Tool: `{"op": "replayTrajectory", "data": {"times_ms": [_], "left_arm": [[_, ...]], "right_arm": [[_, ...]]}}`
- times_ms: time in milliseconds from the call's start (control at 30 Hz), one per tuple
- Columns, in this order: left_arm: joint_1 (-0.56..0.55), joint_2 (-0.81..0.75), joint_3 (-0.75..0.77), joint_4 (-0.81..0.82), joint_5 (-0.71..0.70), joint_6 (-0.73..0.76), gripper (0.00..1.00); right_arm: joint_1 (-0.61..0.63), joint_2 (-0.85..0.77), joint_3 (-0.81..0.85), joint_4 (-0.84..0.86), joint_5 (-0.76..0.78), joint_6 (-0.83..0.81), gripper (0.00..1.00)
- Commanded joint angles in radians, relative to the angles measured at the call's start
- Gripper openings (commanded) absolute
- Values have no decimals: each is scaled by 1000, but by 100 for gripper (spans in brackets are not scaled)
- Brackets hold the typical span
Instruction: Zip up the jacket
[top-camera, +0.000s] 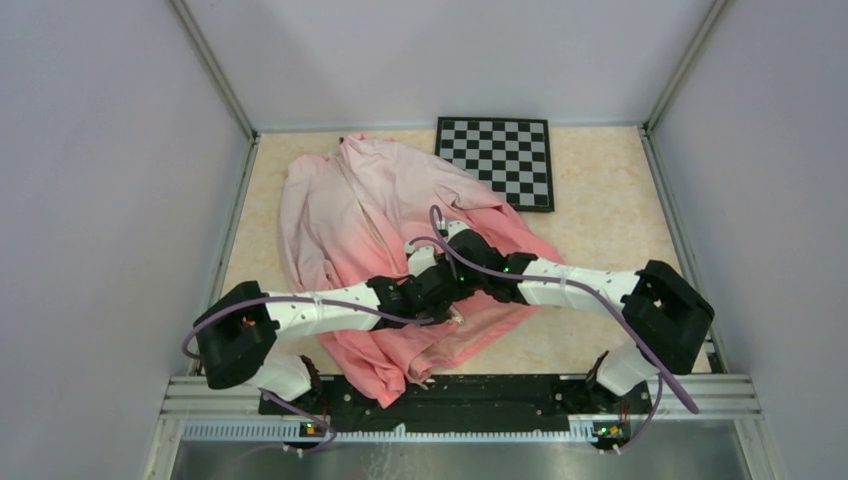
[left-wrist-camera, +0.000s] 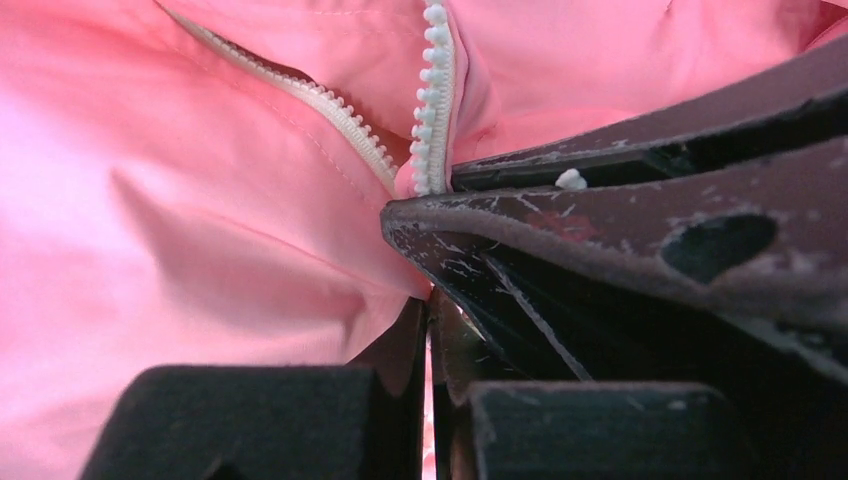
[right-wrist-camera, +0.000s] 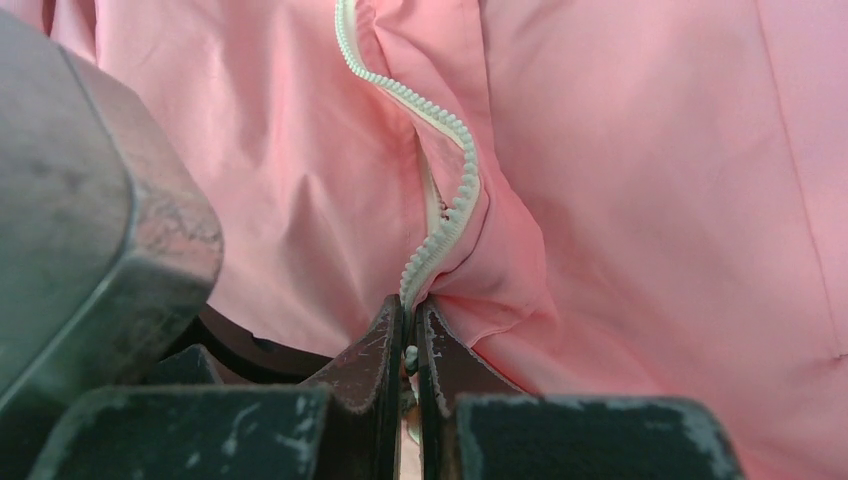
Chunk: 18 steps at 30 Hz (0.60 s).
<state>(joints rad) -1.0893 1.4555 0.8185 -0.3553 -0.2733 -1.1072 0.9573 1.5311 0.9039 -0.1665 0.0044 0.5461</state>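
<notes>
At the near middle of the table (top-camera: 600, 220), the left gripper (left-wrist-camera: 430, 335) is closed to a thin slit, in which pink cloth of the jacket (top-camera: 340, 210) is pinched. Close against it, the right gripper (right-wrist-camera: 410, 330) is clamped on the white zipper (right-wrist-camera: 455, 200), whose teeth are seen between the fingers. Beyond them the zipper halves are parted. The jacket is spread crumpled, coral hem near, pale collar far. A checkerboard (top-camera: 497, 158) is seen just beside it, at the far edge.
</notes>
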Motion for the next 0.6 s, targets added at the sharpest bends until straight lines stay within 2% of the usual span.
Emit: {"op": "replayTrajectory", "data": {"times_ms": [0, 200, 467, 567], "left_arm": [[-20, -41, -6, 161, 67, 104, 0], [-34, -45, -25, 237, 108, 158, 0], [-59, -57, 34, 178, 19, 259, 0], [-61, -64, 25, 211, 53, 298, 0]], "right_arm": [[-7, -19, 43, 135, -46, 44, 0], [-9, -4, 65, 105, -9, 78, 0], [-25, -53, -2, 115, -3, 60, 0], [-25, -56, -18, 123, -24, 69, 0]]}}
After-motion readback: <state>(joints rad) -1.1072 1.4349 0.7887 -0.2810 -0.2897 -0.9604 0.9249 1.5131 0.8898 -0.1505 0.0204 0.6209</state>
